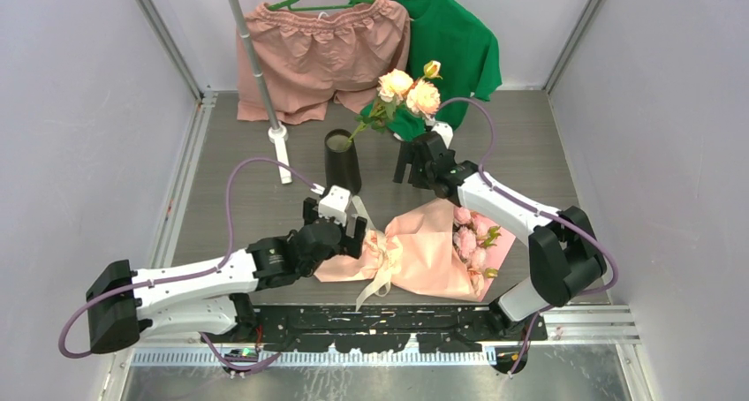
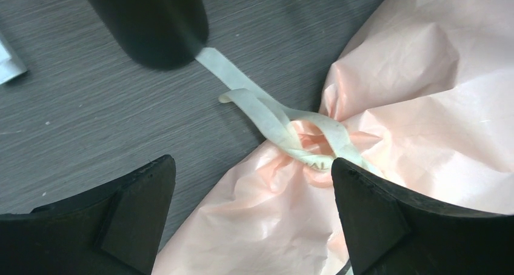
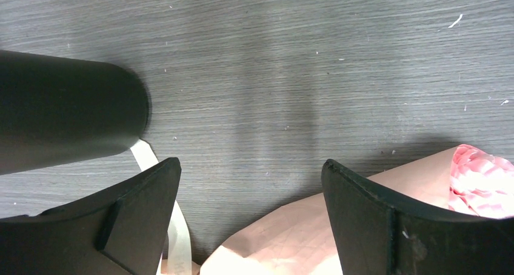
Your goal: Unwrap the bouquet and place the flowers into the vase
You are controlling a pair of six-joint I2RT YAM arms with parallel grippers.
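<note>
The bouquet (image 1: pixel 424 251) lies on its side on the table, its salmon-pink paper (image 2: pixel 418 93) tied with a cream ribbon (image 2: pixel 306 140). The flowers (image 1: pixel 470 242), pink roses, stick out of its right end, and one (image 3: pixel 482 181) shows in the right wrist view. The black vase (image 1: pixel 342 161) stands upright behind it, holding paler peach-cream roses (image 1: pixel 409 92). My left gripper (image 1: pixel 340 227) is open just above the tied narrow end (image 2: pixel 251 163), the knot near its right finger. My right gripper (image 1: pixel 413 173) is open and empty above bare table (image 3: pixel 251 163), between the vase (image 3: pixel 66 117) and the paper's far edge (image 3: pixel 291 238).
Pink shorts (image 1: pixel 322 52) on a green hanger and a green shirt (image 1: pixel 455 43) hang at the back. A grey pole (image 1: pixel 256 61) on a white base (image 1: pixel 279 145) stands left of the vase. Enclosure walls close in both sides.
</note>
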